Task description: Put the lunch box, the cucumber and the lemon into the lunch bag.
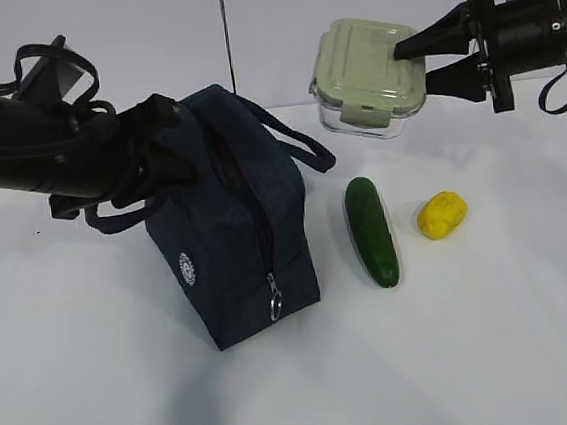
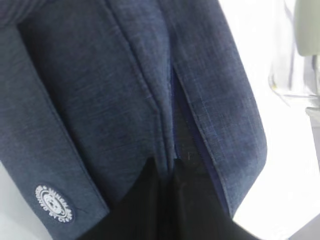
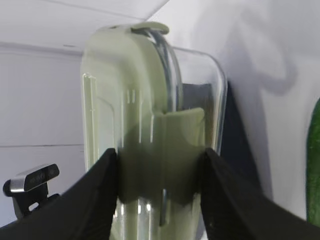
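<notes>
- Nothing in the lunch bag (image 1: pixel 234 217) yet; its zipper looks open, all three items left to pack.
- My right pincer (image 1: pixel 412 64) grasps the lunch box (image 1: pixel 366 76), held clear above the table behind the cucumber (image 1: pixel 371 230) and lemon (image 1: pixel 441 214), which lie on the table right of the bag.
- My left pincer (image 2: pixel 167 172) is clenched on bag fabric at the zipper seam.

Two matte black arms; right gripper (image 1: pixel 428 61) with tapering black fingers (image 1: pixel 428 40), black cable looped beneath; left gripper (image 1: pixel 160 134) likewise black.
</notes>
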Available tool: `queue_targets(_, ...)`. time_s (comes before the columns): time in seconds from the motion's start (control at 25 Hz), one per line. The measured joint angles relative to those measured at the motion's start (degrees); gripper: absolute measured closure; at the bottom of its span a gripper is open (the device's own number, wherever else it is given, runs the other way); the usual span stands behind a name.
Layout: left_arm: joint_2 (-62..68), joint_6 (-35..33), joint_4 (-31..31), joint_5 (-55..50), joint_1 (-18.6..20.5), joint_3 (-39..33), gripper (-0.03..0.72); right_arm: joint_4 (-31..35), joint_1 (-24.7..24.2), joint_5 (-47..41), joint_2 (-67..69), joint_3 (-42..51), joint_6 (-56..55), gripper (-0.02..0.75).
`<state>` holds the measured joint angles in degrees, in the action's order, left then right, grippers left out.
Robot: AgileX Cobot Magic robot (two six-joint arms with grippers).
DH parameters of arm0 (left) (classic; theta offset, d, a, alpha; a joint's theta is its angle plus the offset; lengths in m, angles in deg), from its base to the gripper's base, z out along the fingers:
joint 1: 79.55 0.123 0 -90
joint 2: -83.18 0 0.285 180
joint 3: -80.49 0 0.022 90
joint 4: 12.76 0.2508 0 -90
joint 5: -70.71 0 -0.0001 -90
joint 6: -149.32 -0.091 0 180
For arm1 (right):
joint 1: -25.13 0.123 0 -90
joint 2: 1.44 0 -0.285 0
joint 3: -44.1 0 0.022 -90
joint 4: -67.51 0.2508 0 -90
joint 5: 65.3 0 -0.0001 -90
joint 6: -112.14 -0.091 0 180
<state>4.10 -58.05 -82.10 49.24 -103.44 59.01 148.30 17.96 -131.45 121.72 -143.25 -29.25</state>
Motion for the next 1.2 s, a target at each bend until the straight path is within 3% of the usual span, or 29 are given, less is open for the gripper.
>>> queue_targets(0.48,-1.2,0.0,1.4,-1.4,0.0,0.0,0.688,1.7,3.9,0.0,-2.1,-0.5,0.0,0.380)
queue_targets(0.92,-1.1,0.0,1.4,-2.9,0.0,0.2,0.688,1.6,10.4,-0.8,-2.1,-4.9,-0.1,0.380)
queue_targets(1.2,-1.1,0.0,1.4,-5.1,0.0,4.9,0.688,-0.6,12.4,-0.8,-2.1,-4.9,-0.2,0.380)
